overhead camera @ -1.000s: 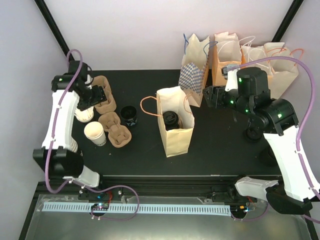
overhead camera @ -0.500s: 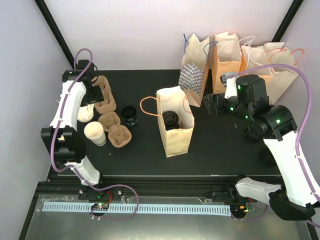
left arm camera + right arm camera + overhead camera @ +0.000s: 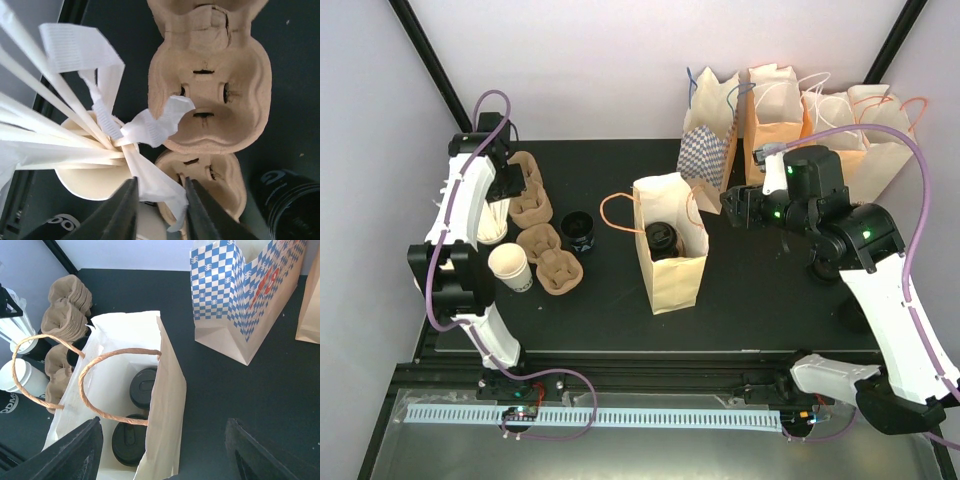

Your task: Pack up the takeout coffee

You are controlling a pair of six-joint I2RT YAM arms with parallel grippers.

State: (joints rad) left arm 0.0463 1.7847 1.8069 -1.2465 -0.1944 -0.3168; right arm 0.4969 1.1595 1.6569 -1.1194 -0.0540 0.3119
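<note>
Left pincer (image 3: pixel 158 181): jaws narrowly apart over a cup of paper-wrapped straws (image 3: pixel 75 135); one wrapper lies between them; I cannot tell whether it is clenched on it
Right pincer (image 3: pixel 162 425): released, jaws wide; hovers to the right of the open paper bag (image 3: pixel 672 282)
Beside the left pincer: pulp cup carriers (image 3: pixel 210 85), just beside the straws
Takeout coffee (image 3: pixel 510 268): white lettered cup, upright on the worktop (image 3: pixel 770 300); no lid on it; long axis vertical
Direction: it stands on the near side of the left pincer, toward that arm's base, just past the straws; the paper bag stands between it and the right pincer
Nearer arm: the left, by my judgement
Bag contents: two black-lidded cups (image 3: pixel 142 387)
</note>
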